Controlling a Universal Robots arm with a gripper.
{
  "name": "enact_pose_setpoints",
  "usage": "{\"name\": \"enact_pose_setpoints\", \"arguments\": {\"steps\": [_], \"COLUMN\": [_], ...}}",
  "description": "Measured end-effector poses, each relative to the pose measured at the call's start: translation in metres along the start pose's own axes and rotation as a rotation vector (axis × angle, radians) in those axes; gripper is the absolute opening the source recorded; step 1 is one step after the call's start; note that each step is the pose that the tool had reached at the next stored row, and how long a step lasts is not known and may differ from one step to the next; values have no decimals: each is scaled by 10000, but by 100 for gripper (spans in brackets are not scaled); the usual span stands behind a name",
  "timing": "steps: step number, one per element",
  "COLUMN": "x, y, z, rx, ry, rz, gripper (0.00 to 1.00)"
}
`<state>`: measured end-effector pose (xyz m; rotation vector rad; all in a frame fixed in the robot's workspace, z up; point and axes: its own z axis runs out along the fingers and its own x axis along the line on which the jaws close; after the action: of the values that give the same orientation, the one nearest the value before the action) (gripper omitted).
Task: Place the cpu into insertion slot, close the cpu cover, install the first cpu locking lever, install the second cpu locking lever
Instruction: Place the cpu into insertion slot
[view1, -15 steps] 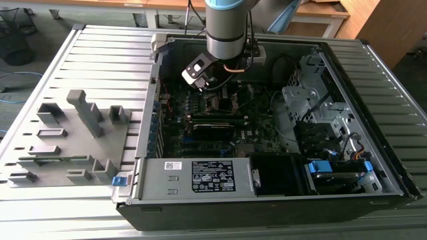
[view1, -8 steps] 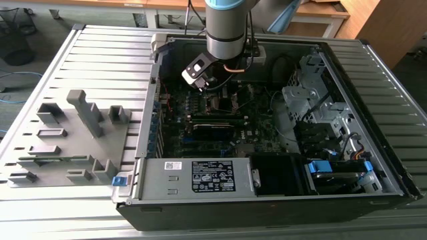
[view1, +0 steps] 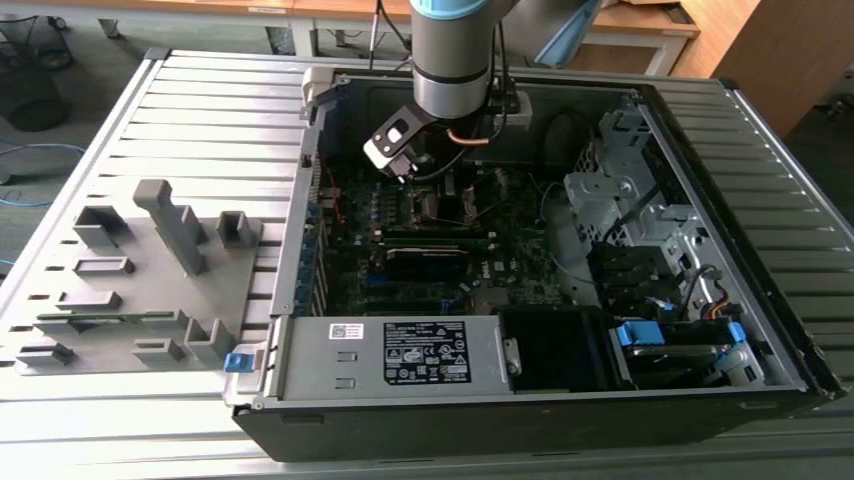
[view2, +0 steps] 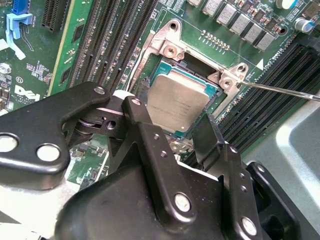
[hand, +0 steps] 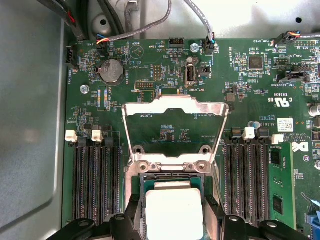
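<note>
The cpu, a flat silver-grey square, lies low in the insertion slot on the green motherboard. My gripper straddles it, one black finger against each of two opposite sides. The cpu cover, a thin silvery frame with a square window, stands swung up and open behind the socket. A thin locking lever sticks out past the socket corner. In the exterior view the gripper hangs inside the open computer case, over the socket.
Black memory slots flank the socket on both sides. Cables run along the case wall beyond the board. A power supply and drive cage fill the case. A grey fixture tray sits at the exterior view's left.
</note>
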<state>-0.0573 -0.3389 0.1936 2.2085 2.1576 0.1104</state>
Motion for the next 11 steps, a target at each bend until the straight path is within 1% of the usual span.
{"name": "enact_pose_setpoints", "arguments": {"steps": [6, 7, 11], "x": [0, 0, 0], "y": [0, 0, 0], "z": [-1, -1, 0], "rx": [2, 2, 0], "ry": [-5, -4, -2], "rz": [-1, -1, -1], "gripper": [60, 54, 54]}}
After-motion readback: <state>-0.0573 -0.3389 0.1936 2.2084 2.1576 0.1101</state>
